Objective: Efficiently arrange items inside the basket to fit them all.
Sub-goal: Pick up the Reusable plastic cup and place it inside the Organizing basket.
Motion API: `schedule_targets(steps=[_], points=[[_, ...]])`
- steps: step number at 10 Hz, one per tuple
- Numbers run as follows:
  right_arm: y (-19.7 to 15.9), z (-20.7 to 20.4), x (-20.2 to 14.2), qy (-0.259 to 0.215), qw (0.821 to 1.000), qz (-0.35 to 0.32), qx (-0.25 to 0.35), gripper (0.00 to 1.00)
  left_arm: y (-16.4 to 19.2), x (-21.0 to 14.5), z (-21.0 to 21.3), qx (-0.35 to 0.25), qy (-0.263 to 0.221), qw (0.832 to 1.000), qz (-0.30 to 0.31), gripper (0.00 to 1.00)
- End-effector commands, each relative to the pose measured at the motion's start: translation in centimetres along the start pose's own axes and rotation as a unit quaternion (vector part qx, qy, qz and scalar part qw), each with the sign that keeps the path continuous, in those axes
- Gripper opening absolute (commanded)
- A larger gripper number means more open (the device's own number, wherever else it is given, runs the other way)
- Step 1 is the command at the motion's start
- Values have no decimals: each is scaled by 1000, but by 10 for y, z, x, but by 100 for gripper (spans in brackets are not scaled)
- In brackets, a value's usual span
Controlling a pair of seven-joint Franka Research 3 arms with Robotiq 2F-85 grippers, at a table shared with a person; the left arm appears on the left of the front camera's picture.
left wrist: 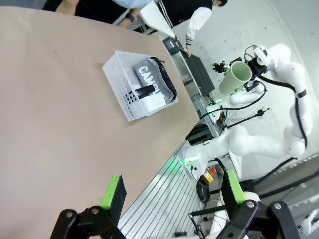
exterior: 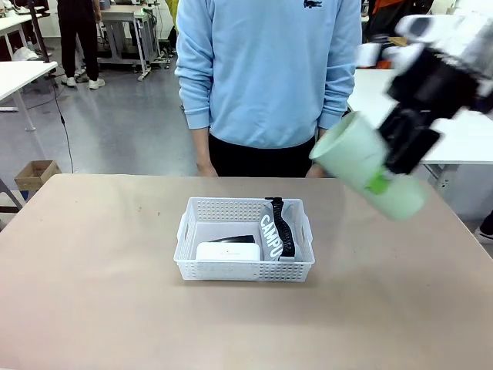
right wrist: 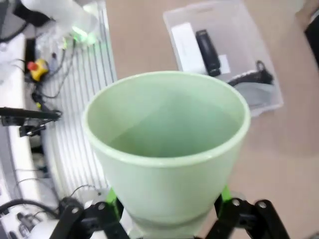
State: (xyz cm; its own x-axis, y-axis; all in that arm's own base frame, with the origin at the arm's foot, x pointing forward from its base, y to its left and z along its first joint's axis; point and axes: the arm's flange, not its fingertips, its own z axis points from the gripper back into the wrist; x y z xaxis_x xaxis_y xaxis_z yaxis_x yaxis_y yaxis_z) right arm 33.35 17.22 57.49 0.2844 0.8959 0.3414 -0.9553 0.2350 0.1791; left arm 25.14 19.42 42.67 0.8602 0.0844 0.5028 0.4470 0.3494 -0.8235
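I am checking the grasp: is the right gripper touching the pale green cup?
Touching. In the right wrist view, the right gripper has its green pads pressed against both sides of the pale green cup, held above the table.

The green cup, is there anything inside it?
Empty. The right wrist view looks straight into the cup, and only its bare green inside shows. The right tool holds it tipped, in the air.

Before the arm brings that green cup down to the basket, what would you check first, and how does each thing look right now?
1. Cup gripped: ok; right gripper is closed around the pale green cup, held in the air.
2. Free room in the basket: ok; far-left floor is bare.
3. Items settled: ok; white box, black stapler and grey pouch lie inside.
4. Left gripper out of the way: ok; open, off the table.
5. Person's hands: ok; down by the far table edge, away from the basket.
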Motion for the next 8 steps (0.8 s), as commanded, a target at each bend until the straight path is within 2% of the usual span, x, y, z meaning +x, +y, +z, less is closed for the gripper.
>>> schedule_targets(steps=[1, 3, 4, 5, 6, 8], points=[[-16, -28, 52, 90, 996, -4, -3, 84, -3, 0, 0, -8, -6, 1000, -1, 100], [-12, -67, 94, 130, 991, 4, -19, 84, -3, 0, 0, -8, -6, 1000, -1, 100], [-11, -76, 104, 124, 992, -2, -30, 84, -3, 0, 0, -8, -6, 1000, -1, 100], [-9, -72, 100, 148, 988, 35, -8, 84, -3, 0, 0, -8, -6, 1000, -1, 100], [-3, -87, 97, 123, 992, 14, -9, 84, -3, 0, 0, -8, -6, 1000, -1, 100], [-3, -87, 97, 123, 992, 14, -9, 84, -3, 0, 0, -8, -6, 1000, -1, 100]])
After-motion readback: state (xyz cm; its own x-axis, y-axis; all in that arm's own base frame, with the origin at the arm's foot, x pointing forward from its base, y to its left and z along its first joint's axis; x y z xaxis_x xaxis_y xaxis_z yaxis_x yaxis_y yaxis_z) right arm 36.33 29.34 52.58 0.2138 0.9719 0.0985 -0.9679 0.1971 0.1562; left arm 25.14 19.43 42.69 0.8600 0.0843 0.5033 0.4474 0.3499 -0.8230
